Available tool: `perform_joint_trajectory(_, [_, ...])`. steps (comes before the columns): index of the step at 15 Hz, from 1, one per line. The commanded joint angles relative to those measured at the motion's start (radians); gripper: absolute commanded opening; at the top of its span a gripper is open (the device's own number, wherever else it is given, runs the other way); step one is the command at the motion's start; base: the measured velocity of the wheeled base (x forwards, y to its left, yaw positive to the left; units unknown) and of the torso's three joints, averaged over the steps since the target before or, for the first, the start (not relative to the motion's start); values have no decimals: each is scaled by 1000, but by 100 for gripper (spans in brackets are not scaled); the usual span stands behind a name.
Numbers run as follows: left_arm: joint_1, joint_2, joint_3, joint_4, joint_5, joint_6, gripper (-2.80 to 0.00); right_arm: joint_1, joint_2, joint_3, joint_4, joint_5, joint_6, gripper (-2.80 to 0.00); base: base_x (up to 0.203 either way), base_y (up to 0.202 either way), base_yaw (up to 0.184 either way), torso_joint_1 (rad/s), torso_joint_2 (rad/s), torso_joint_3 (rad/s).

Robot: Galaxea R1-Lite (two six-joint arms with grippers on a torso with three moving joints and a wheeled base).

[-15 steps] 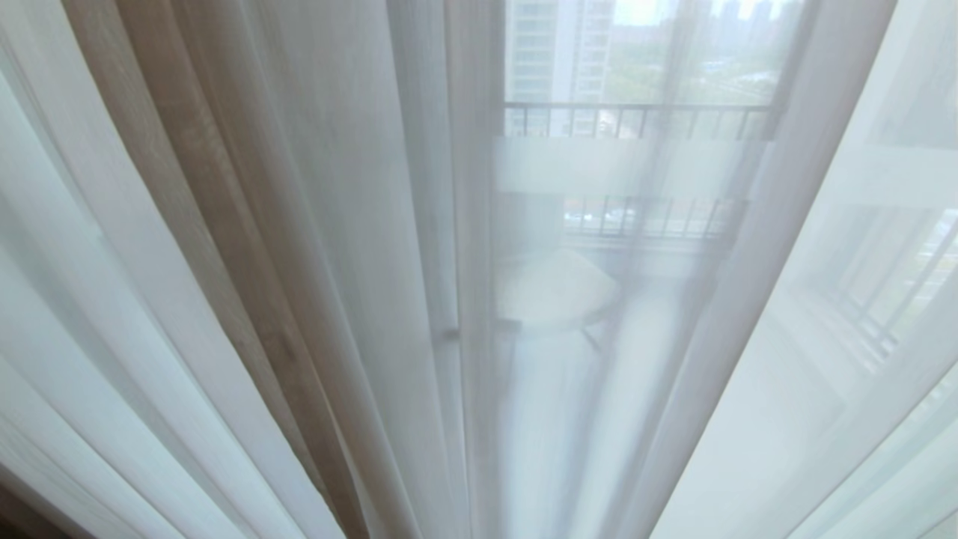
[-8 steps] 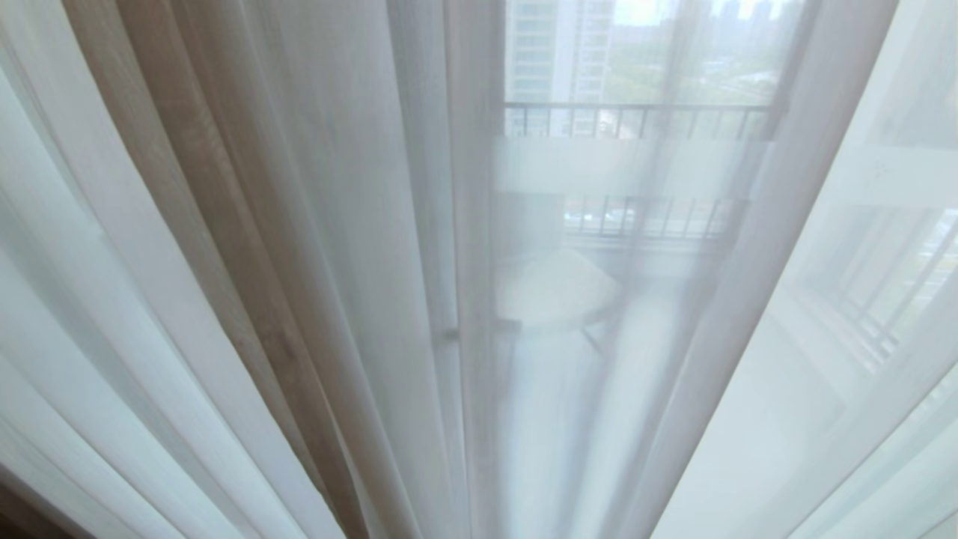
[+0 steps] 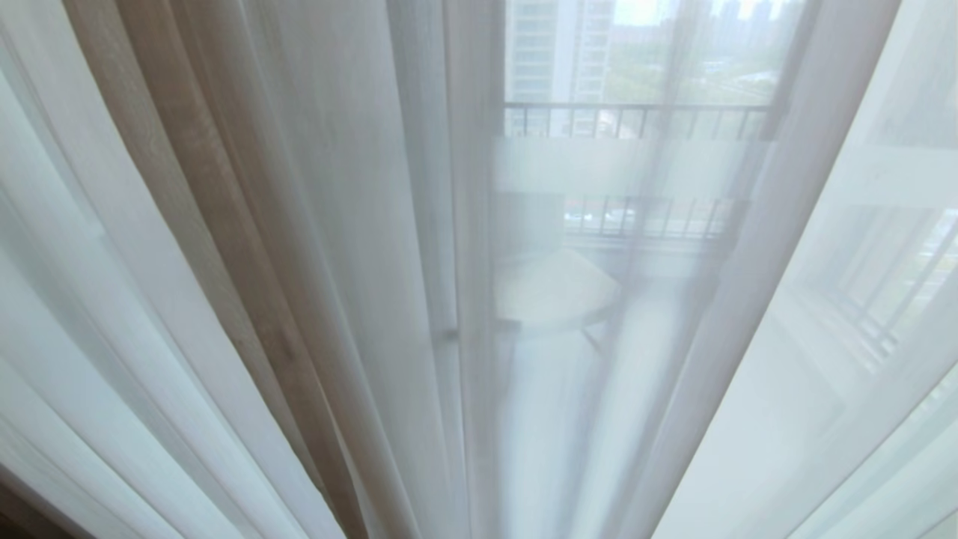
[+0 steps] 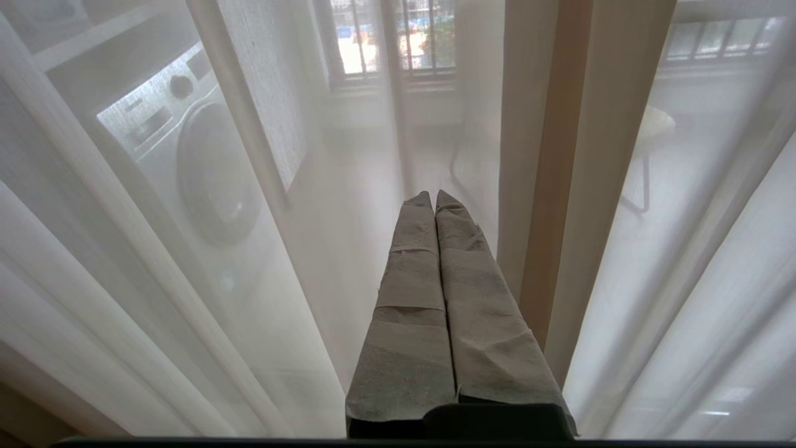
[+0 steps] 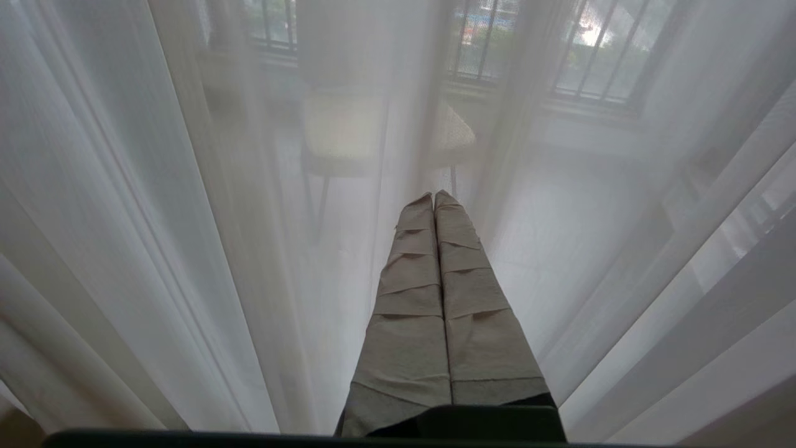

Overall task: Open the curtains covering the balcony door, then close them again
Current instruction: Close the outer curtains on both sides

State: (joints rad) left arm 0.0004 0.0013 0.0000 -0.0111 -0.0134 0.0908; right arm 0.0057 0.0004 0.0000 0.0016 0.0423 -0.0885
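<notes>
The curtains hang drawn across the whole head view: thin white sheers (image 3: pixel 359 224) in long folds, with a strip of thick beige drape (image 3: pixel 187 150) among them at the left. Through the sheers shows the balcony door (image 3: pixel 629 166), with its frosted white band and dark frame. Neither arm appears in the head view. In the left wrist view my left gripper (image 4: pixel 433 196) is shut and empty, its taped fingers pointing at the sheers (image 4: pixel 348 186) beside a beige fold (image 4: pixel 559 186). My right gripper (image 5: pixel 433 196) is likewise shut and empty, facing the sheers (image 5: pixel 186 218).
Behind the fabric, on the balcony, stand a washing machine (image 4: pixel 205 168) at the left and a pale round stool (image 3: pixel 554 288) near the middle. The black-railed outer window (image 3: pixel 636 120) lies beyond. A sliver of dark floor (image 3: pixel 22 520) shows at the lower left.
</notes>
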Motion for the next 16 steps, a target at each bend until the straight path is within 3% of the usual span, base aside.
perform_joint_trajectory(1, [0,-1,0,-1,-3,-4,-280,0,0,0,0,1,0,-280,0,0,0,0,0,0])
perform_joint_trajectory(16, [1,-1,0,-1,4,-11,-280,0,0,0,0,1,0,-280,0,0,0,0,0,0])
